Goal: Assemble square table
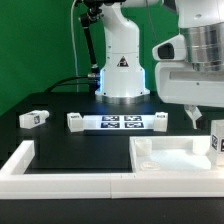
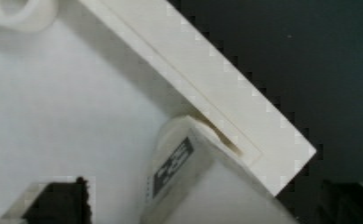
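The white square slab (image 1: 172, 156) lies at the exterior view's lower right and fills most of the wrist view (image 2: 71, 120). One white tagged leg (image 1: 217, 141) stands at the slab's right corner. In the wrist view this leg (image 2: 183, 165) sits in a corner pocket by the slab's edge and rises toward the camera. My gripper (image 1: 194, 117) hangs just above the slab beside that leg. In the wrist view the gripper (image 2: 187, 208) straddles the leg. One dark finger (image 2: 53, 200) shows apart from the leg, so the jaws look open. A second leg (image 1: 33, 118) lies loose at the left.
The marker board (image 1: 115, 123) lies mid-table in front of the robot base (image 1: 124, 70). The long low white border wall (image 1: 60, 178) runs along the front and up the left side. Black tabletop (image 2: 320, 60) shows past the slab's edge.
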Robot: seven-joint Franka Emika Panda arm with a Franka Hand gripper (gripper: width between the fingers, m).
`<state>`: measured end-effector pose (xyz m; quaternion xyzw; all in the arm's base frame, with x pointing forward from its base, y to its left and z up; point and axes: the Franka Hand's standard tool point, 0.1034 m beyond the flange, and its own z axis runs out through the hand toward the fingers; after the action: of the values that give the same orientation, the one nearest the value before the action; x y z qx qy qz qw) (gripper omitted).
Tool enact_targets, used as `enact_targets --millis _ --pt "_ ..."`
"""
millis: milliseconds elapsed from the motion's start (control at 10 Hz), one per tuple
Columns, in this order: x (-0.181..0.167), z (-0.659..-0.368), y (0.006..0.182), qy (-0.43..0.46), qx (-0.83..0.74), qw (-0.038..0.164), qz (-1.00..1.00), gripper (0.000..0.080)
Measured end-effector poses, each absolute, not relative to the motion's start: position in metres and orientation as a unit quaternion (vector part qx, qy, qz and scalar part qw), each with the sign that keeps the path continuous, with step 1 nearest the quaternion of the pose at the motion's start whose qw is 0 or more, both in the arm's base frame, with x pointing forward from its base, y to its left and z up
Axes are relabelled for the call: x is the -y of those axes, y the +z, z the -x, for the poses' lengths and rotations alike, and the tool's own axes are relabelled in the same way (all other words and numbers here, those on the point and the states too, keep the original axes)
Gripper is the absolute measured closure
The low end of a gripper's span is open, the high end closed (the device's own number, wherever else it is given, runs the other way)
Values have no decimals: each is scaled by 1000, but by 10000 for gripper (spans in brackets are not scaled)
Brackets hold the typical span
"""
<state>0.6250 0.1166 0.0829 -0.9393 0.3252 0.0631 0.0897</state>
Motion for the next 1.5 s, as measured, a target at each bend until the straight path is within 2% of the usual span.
enact_targets --millis 100,300,400,500,700,800,900,1000,1200,1500 --pt "-117 -625 83 57 -292 87 951 153" --pt "-120 -632 84 12 -91 61 994 150" --pt "-114 -638 81 -10 1 63 998 150" --pt "-108 -638 79 -13 16 63 998 150" --pt "-110 -638 79 -11 2 64 998 177" --pt "-110 -638 79 -11 -3 64 998 355" --pt "-111 -638 79 -8 -44 65 997 355" --pt "-111 -638 79 -6 -83 65 994 513" --pt "-109 -639 78 -10 -160 66 985 511" --pt "-106 -635 77 -7 -368 68 927 511"
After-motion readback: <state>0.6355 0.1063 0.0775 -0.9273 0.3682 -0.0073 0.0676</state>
